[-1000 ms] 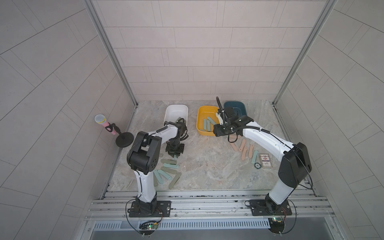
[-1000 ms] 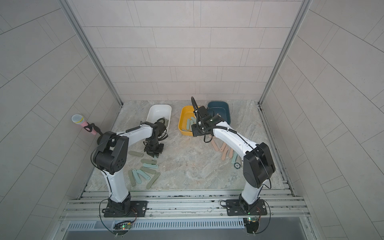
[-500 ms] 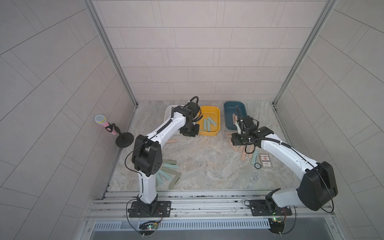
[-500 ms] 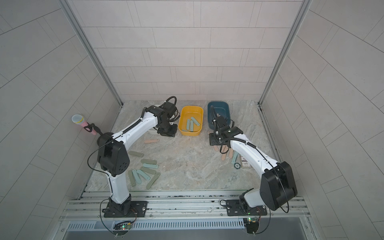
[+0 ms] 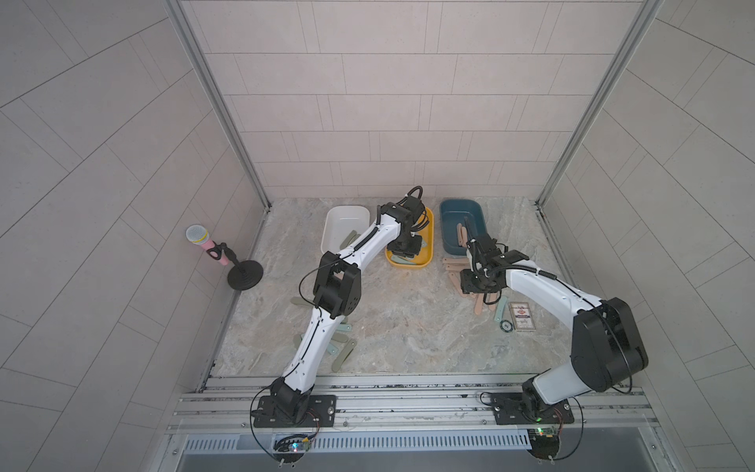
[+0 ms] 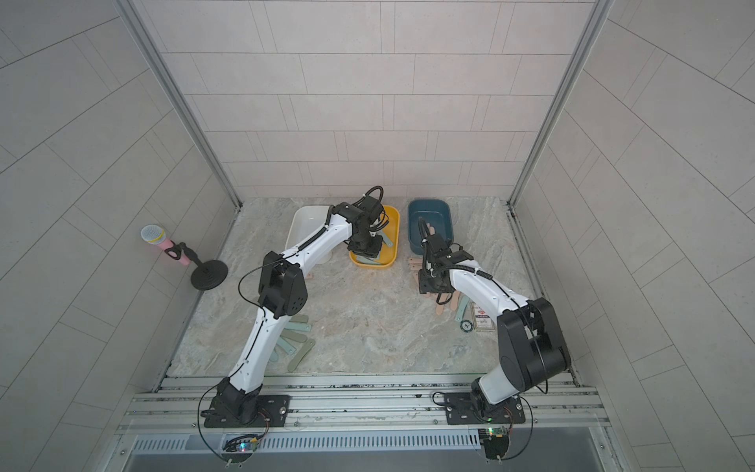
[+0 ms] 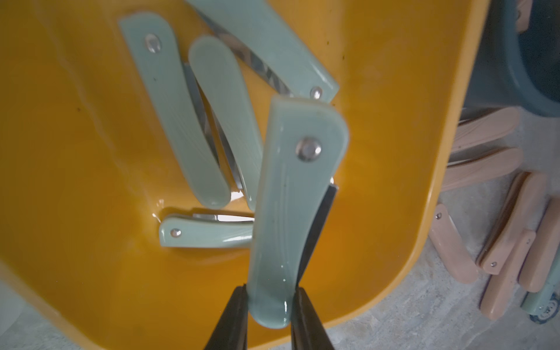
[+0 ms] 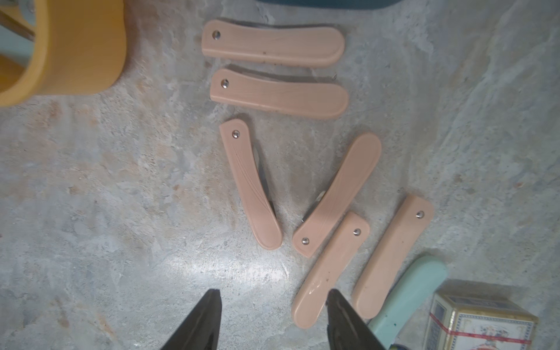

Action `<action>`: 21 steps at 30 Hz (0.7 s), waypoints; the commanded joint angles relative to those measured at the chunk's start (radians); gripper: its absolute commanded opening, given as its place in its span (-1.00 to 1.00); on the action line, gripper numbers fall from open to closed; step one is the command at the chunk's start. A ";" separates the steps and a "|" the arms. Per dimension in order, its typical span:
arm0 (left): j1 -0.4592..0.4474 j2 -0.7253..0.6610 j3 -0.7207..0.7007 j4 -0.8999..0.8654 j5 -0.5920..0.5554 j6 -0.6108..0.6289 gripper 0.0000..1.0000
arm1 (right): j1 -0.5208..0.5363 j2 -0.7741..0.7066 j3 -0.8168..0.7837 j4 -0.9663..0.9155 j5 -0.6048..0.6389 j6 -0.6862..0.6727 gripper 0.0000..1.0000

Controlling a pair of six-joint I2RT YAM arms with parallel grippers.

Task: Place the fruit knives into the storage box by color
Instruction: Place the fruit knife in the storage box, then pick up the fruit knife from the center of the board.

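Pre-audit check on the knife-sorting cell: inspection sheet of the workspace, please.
Surface: marbled tabletop, no spills seen.
Job's things: teal knives in yellow tray; peach knives in blue tray; olive knife in white tray; seven loose peach knives and a stray teal knife on the table; olive and teal pile beside the left arm.
Clutter: printed box, black disc, microphone on stand.
Pincers: left pincer shut on held teal knife over the yellow tray; right pincer open, empty.
Cables: black loops at the left arm's wrist; no snag seen.
Surroundings: tiled walls, metal rail in front.
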 commanded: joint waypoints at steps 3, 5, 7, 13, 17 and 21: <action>0.004 0.028 0.050 -0.034 -0.017 0.001 -0.52 | 0.001 0.077 -0.001 0.042 -0.011 -0.012 0.14; 0.006 0.023 0.063 -0.041 -0.026 -0.003 -0.51 | 0.000 0.097 0.011 0.040 -0.015 -0.015 0.14; 0.006 0.009 0.056 -0.017 -0.037 -0.006 -0.48 | 0.003 0.111 0.020 0.047 -0.023 -0.015 0.13; 0.004 0.015 0.047 0.019 -0.064 -0.015 -0.19 | 0.024 0.184 0.060 0.039 0.016 -0.046 0.12; 0.006 -0.009 0.045 -0.038 -0.024 -0.026 0.22 | 0.039 0.216 0.077 0.025 0.069 -0.064 0.09; 0.003 -0.081 -0.057 -0.037 -0.015 -0.021 0.47 | 0.042 0.241 0.086 0.031 0.077 -0.066 0.02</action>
